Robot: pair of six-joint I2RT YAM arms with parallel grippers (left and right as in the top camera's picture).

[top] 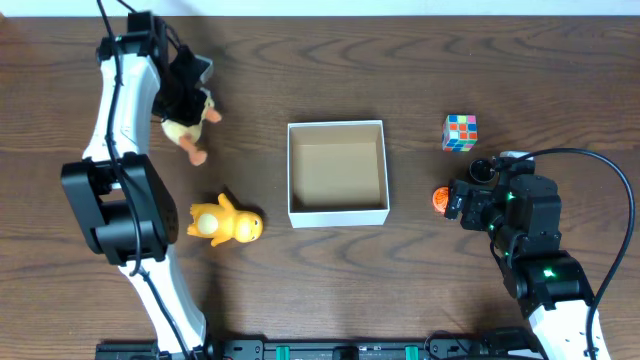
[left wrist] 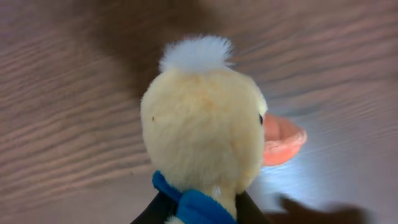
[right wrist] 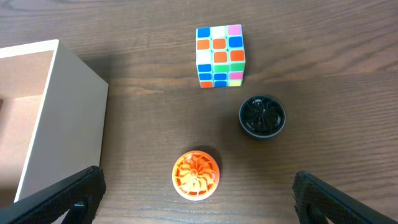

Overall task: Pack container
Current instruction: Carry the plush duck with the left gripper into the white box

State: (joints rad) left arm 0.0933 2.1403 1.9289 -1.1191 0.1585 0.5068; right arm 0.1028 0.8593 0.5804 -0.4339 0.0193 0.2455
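Left jaws clenched on plush duck (left wrist: pixel 199 137) at the bench's (top: pixel 560 80) far-left. Right jaws spread wide, hovering over orange disc toy (right wrist: pixel 196 175). Container (top: pixel 337 214) sits open mid-bench, brown floor showing, well apart from the duck.

**Camera arrangement.** The table (top: pixel 400 60) is viewed from directly above and from afar by the overhead camera. In the left wrist view, the plush duck (left wrist: pixel 199 124) is seen at very close range and fills the middle of the frame. The table's right part is looked down on obliquely in the right wrist view. The container (right wrist: pixel 62 124), colour cube (right wrist: pixel 219 56), orange disc (right wrist: pixel 196 175) and black disc (right wrist: pixel 262 116) are shared with the overhead view.
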